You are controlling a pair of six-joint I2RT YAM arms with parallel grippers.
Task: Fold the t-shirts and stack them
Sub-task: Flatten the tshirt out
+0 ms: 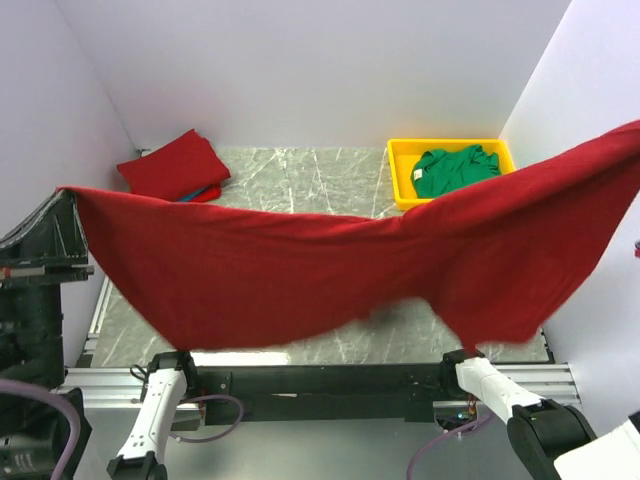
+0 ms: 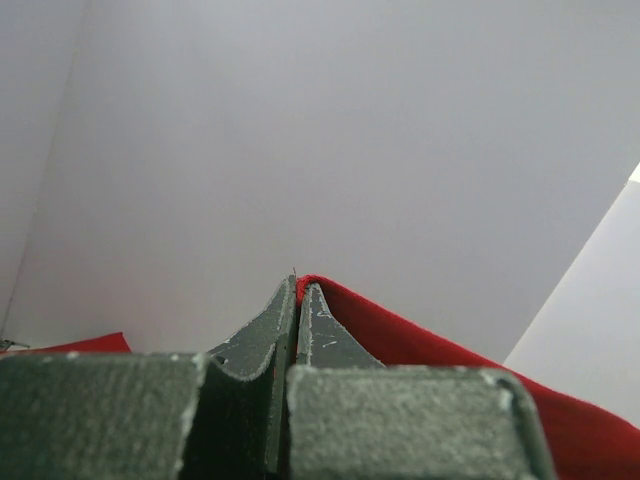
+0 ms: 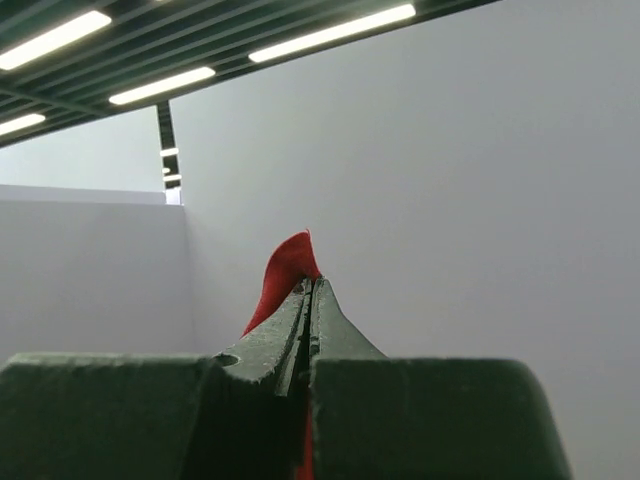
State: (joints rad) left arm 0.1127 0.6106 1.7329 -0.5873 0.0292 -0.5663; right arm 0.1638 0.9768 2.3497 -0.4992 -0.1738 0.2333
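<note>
A dark red t-shirt [image 1: 300, 280] hangs stretched in the air across the whole table, held at both ends. My left gripper [image 1: 70, 200] is shut on its left corner, high at the left; in the left wrist view the gripper [image 2: 297, 285] pinches the red cloth [image 2: 430, 350]. My right gripper is out of the top view at the upper right; in the right wrist view it [image 3: 311, 285] is shut on a red corner [image 3: 285, 270]. A folded dark red shirt [image 1: 172, 165] lies at the back left on a blue one [image 1: 198, 192]. A green shirt [image 1: 455, 170] lies in the tray.
The shallow yellow tray [image 1: 400, 175] stands at the back right of the marble table [image 1: 300, 175]. White walls close in the left, back and right. The hanging shirt hides most of the table's middle and front.
</note>
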